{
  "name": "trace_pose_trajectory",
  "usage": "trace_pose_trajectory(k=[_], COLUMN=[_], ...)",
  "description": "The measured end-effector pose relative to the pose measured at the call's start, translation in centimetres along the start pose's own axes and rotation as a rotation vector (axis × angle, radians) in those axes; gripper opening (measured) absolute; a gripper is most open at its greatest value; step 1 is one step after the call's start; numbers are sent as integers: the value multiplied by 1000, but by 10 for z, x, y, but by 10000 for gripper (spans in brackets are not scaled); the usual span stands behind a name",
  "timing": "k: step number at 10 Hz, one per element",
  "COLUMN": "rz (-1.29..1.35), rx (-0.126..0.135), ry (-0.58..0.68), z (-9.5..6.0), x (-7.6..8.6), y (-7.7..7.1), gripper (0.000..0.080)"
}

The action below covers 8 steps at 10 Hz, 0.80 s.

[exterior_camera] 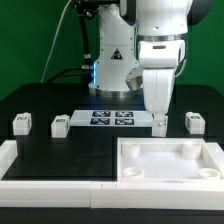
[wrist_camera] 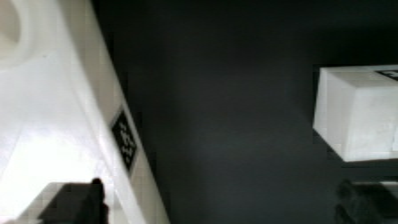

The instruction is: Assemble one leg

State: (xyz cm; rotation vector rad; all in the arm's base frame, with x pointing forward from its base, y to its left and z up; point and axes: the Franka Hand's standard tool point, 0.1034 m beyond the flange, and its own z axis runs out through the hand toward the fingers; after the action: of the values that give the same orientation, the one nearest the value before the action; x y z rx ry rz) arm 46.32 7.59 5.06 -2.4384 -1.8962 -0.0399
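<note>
pincer [exterior_camera: 159,124] is open, fingers [wrist_camera: 71,203] spread wide with nothing between them, hanging low over the black counter [exterior_camera: 70,150] just off one end of the marker board [exterior_camera: 110,118]. nearest leg [exterior_camera: 195,121] sits on the counter just past that same end, not touching the board.

Arm [exterior_camera: 158,18] hangs in from above, last link vertical. Wrist [exterior_camera: 160,58] squared up, white housing upright. Claw [exterior_camera: 160,122] points straight down, held low. Wrist view: jaws spread wide, two dark fingertips [wrist_camera: 71,203] far apart, one either side of claw centre, roughly level with each other.
</note>
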Motion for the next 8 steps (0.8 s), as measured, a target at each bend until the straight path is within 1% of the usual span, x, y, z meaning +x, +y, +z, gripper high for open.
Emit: trace_pose_trajectory(k=[1, 4, 5, 6, 7, 8], rz=[2, 246, 458, 646, 760, 935], rx=[0, 3, 13, 19, 27, 40], ry=[0, 2, 7, 6, -3, -7], z=[0, 1, 3, 5, 8, 11], x=[0, 0, -1, 1, 7, 14], y=[0, -1, -9, -19, -29, -37], gripper=[649, 649, 649, 649, 649, 649])
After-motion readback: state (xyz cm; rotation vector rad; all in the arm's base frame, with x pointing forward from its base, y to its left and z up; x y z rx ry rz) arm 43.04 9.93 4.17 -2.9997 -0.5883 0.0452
